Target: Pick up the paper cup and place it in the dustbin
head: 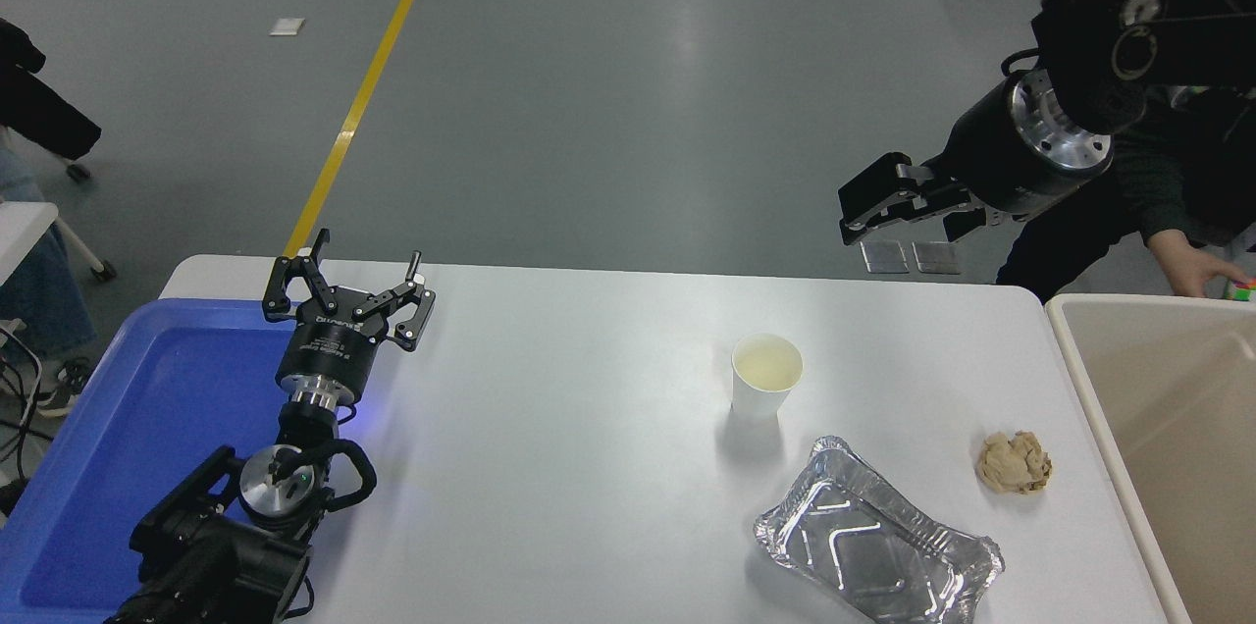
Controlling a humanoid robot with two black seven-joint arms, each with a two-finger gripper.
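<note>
The paper cup stands upright on the white table, right of centre, small and white with a pale yellowish inside. The beige dustbin stands at the table's right edge, cut off by the picture's edge. My right gripper hangs high at the upper right, beyond the table's far edge. It is well above and to the right of the cup, and its jaws look open and empty. My left gripper is parked at the lower left, open and empty.
A crinkled silver foil tray lies in front of the cup. A crumpled tan paper ball lies between the foil tray and the dustbin. A shallow blue tray lies under my left arm. A person's hand reaches in behind the dustbin.
</note>
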